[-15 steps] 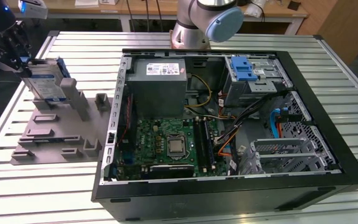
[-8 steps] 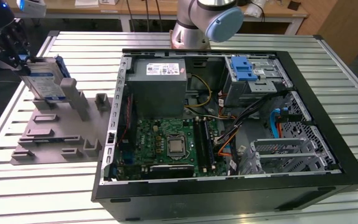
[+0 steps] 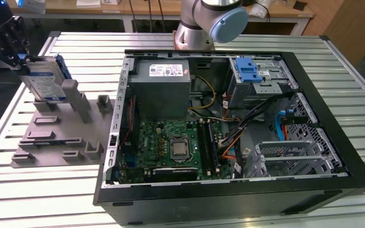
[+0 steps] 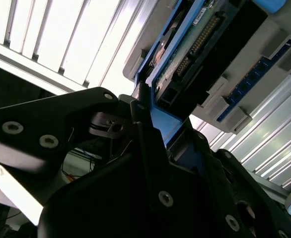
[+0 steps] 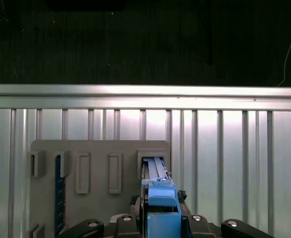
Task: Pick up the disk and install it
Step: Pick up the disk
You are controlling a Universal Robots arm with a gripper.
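One silver disk [image 3: 43, 81], edged in a blue plastic rail frame, is standing on edge at ten o'clock in the exterior view. Its long axis is slanting from eleven o'clock down to five o'clock, with the white-and-blue label showing. The black gripper [image 3: 23, 61] is pinching it, fingers [image 4: 146, 144] pressing against the blue frame. The disk's lower end is meeting a slotted grey plastic holder [image 3: 59, 135] on the ribbed aluminium table [image 3: 36, 194], where bare slats are lying at the holder's six o'clock.

the disk [image 3: 43, 83], silver with blue rails, stands tilted on edge at the grey rack [image 3: 55, 142].
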